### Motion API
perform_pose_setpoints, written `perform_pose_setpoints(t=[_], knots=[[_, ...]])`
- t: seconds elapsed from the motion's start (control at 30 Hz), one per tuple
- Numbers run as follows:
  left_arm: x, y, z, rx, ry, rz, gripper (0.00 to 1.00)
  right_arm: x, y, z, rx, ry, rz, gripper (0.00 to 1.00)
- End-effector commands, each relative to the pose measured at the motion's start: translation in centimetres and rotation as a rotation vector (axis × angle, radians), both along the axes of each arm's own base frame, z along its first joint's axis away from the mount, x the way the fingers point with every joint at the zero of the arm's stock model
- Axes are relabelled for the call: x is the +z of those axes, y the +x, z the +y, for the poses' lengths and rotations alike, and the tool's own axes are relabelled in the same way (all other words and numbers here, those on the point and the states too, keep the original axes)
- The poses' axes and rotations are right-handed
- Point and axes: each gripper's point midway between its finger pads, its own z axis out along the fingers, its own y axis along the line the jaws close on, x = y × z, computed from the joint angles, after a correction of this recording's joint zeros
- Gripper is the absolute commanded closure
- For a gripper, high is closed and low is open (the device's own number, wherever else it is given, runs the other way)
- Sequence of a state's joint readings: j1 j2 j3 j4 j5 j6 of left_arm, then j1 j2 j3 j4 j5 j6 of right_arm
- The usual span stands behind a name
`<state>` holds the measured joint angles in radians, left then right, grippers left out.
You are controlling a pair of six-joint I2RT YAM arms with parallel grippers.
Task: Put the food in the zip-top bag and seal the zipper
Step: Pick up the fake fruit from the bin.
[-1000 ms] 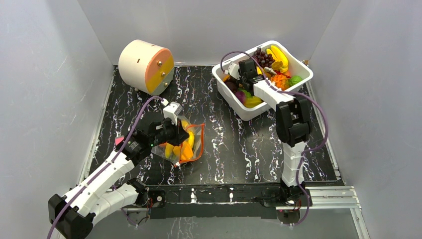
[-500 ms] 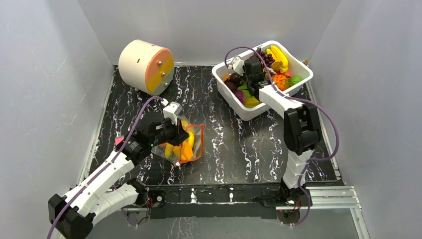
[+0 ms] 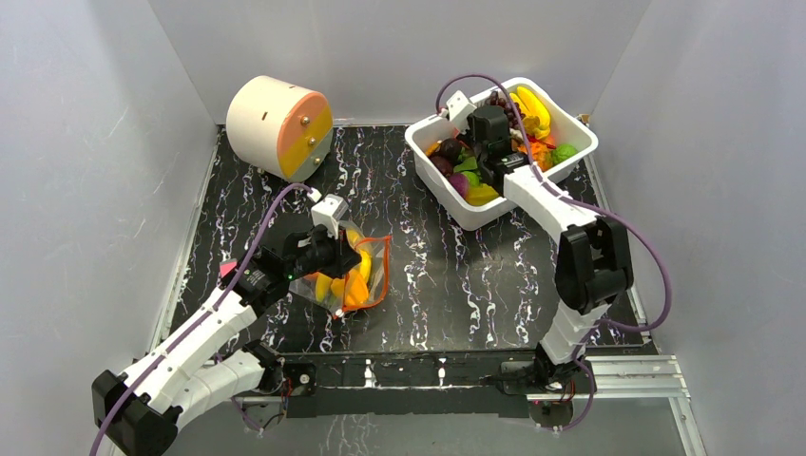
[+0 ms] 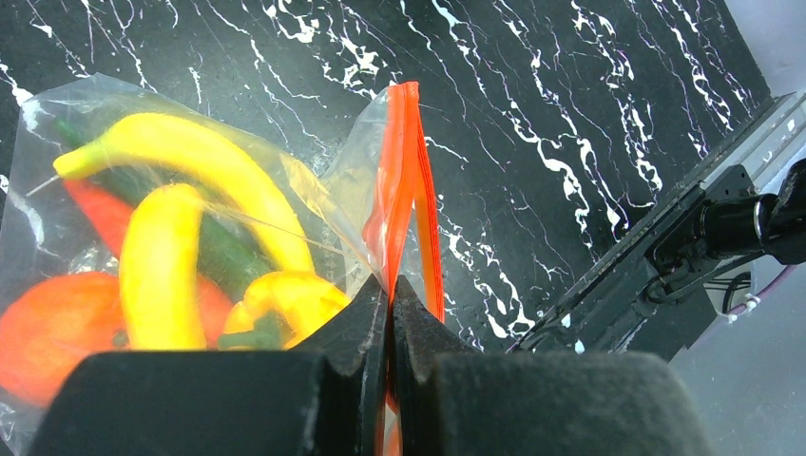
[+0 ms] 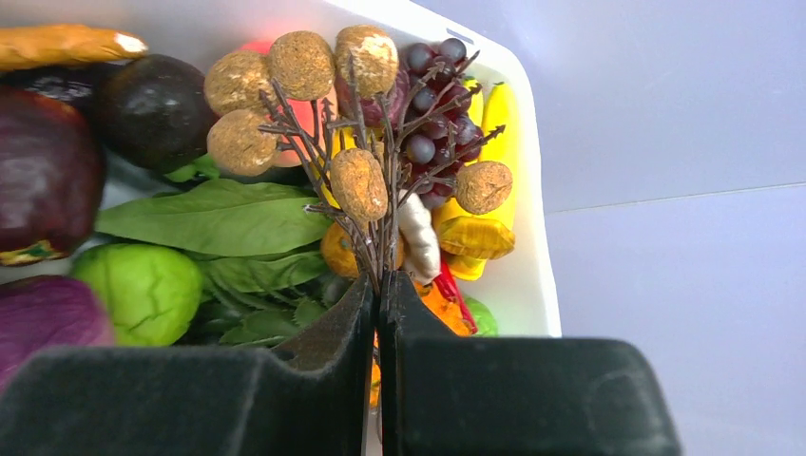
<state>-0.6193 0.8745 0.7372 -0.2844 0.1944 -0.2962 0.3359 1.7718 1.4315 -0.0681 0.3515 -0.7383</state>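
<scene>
The clear zip-top bag [image 3: 366, 271] lies on the black marble table at the left, with yellow bananas [image 4: 162, 266], a yellow pepper [image 4: 285, 299] and an orange piece [image 4: 47, 323] inside. My left gripper [image 4: 390, 281] is shut on the bag's orange-red zipper [image 4: 404, 180] and sits over the bag's back part. My right gripper [image 5: 377, 277] is shut on the stem of a brown twig bunch with tan round fruits [image 5: 366, 180]. It hangs over the white tub [image 3: 580, 128] at the back right [image 3: 494, 142]. Grapes [image 5: 432, 142], green leaves [image 5: 219, 218] and other food lie below it.
A cream cylinder with a peach and yellow face [image 3: 278, 126] stands at the back left. Grey walls close in the table on three sides. A metal rail [image 3: 627, 375] runs along the near edge. The tub's white wall [image 5: 527, 275] is right of my right fingers.
My right gripper has moved up over the tub, and its elbow has swung right. The left arm and the bag have not moved.
</scene>
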Motion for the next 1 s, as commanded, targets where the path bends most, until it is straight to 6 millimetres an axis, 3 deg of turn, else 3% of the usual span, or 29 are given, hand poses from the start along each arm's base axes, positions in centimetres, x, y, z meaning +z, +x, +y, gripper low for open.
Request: perform_pose_setpoints(t=[0.0,0.2,0.57,0.73,0.97], knots=[[0.7,0.1,-0.2,0.004,-0.028,-0.019,1.00,4.0,-1.8,1.4,0.037,0.175,-0.069,1.00],[1.4,0.4,-0.9,0.026,-0.076,0.001,1.00,6.0,-4.7,4.1,0.164,0.379,-0.081,1.00],[3.9,2.1,-1.2,0.128,-0.135,0.007,1.00,8.7,-11.7,8.6,0.369,0.853,-0.065,1.00],[4.2,2.7,-1.1,0.174,-0.153,0.010,1.00,8.3,-14.4,10.3,0.376,1.076,0.049,1.00],[3.9,3.8,-0.5,0.222,-0.113,-0.004,1.00,7.4,-18.6,11.5,0.392,1.229,0.206,1.00]])
